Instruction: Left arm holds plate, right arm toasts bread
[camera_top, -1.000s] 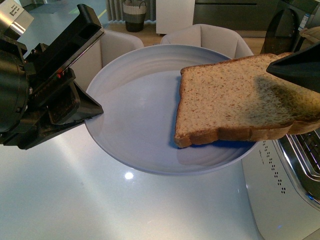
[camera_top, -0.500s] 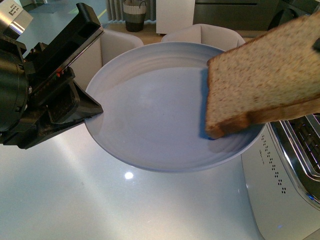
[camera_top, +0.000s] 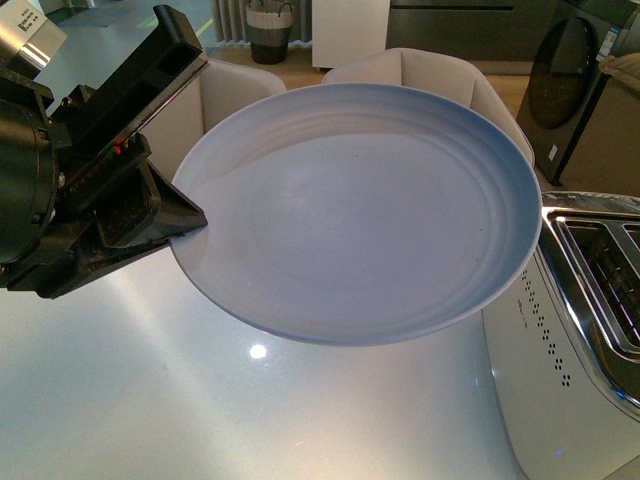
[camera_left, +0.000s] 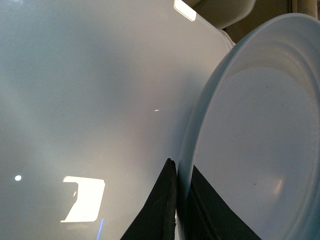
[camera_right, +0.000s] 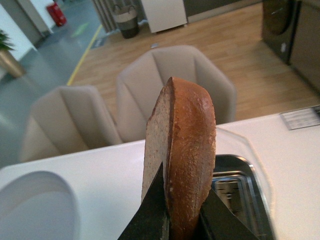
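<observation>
Bread (camera_right: 185, 140) has left the plate (camera_top: 350, 215); right tool (camera_right: 183, 200) grips it near the toaster (camera_right: 237, 192), left tool (camera_left: 181, 172) clamps plate rim. Insert next.

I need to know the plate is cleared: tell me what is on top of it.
Nothing lies on the plate; its face shows bare in the front view. The left gripper clamps its rim, hiding a small patch there. The right gripper holds the bread off it.
</observation>
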